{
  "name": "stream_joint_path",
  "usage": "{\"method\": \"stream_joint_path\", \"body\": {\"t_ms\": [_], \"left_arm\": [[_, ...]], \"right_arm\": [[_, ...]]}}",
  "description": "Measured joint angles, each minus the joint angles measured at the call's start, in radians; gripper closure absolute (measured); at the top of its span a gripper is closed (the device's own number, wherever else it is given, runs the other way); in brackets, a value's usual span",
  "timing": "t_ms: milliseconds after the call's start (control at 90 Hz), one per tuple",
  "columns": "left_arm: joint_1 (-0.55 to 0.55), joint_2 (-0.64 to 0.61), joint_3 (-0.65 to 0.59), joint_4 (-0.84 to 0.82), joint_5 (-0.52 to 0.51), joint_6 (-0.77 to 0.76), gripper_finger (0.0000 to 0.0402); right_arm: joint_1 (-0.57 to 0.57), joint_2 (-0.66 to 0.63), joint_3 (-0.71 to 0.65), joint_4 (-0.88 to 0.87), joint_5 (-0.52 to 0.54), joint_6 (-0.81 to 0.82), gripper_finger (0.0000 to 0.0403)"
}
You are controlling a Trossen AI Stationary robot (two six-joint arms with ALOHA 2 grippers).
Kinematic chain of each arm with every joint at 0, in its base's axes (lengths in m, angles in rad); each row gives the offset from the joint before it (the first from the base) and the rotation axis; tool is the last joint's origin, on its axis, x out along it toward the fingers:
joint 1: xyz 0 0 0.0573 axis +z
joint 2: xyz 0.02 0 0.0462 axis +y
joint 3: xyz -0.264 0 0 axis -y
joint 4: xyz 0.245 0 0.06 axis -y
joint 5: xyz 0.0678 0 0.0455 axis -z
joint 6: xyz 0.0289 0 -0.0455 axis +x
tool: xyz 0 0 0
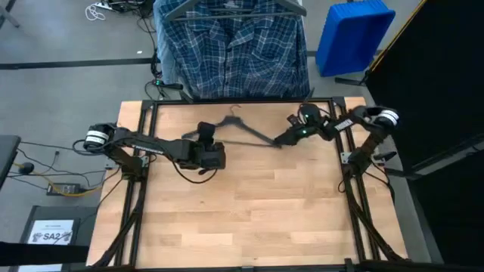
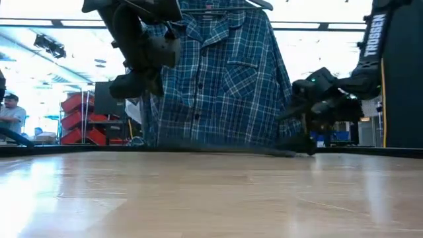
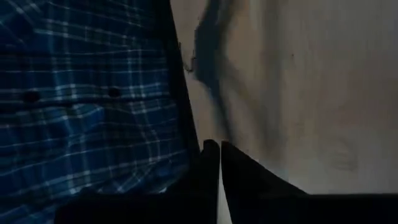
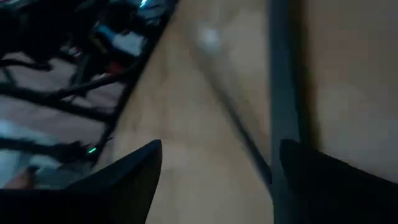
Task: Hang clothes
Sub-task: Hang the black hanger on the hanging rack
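Plaid shirt (image 1: 231, 57) hangs beyond the table's (image 1: 249, 211) far edge | hanger (image 1: 246, 130) lies near that edge | right pincer (image 1: 286, 140) released, straddling one hanger arm: clamp squarely before lifting | left pincer (image 1: 212, 157) nearby, apparently clenched, empty.

table (image 1: 249, 204): pale wood boards, smooth, slight sheen (reflects light in the low view) | plaid shirt (image 1: 234, 53): soft woven cloth, matt | hanger (image 1: 246, 130): dark, thin, matt (material cannot tell) | bin (image 1: 352, 34): blue plastic, smooth
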Motion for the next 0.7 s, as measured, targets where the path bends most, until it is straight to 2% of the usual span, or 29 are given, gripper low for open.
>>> {"method": "stream_joint_path", "body": {"t_ms": [67,111,256,300,422,478,611,700], "left_arm": [[0.0,0.0,0.0,-0.002,0.015,-0.006,0.0398],[0.0,0.0,0.0,-0.005,0.065,-0.025,0.0398],[0.052,0.0,-0.004,-0.032,0.426,-0.158,0.04],[0.076,0.0,-0.01,-0.018,0.501,-0.2,0.04],[0.152,0.0,-0.023,-0.011,0.547,-0.232,0.0397],[0.204,0.0,-0.023,-0.003,0.598,-0.216,0.0388],[0.352,0.0,-0.023,0.037,0.784,-0.165,0.0346],[0.44,0.006,-0.023,0.04,0.853,-0.119,0.0311]], "right_arm": [[0.002,0.016,0.014,-0.002,-0.02,0.005,0.0116],[-0.003,0.016,0.016,-0.004,-0.021,0.011,0.012],[-0.036,-0.012,0.012,-0.024,-0.038,0.039,0.0129],[-0.043,-0.02,0.011,-0.029,-0.038,0.05,0.0132],[-0.046,-0.036,0.011,-0.025,-0.043,0.057,0.0139],[-0.044,-0.036,0.011,-0.025,-0.046,0.057,0.0142],[-0.027,-0.036,0.011,-0.024,-0.08,0.057,0.0146],[-0.013,-0.036,0.011,-0.023,-0.098,0.058,0.0147]]}}
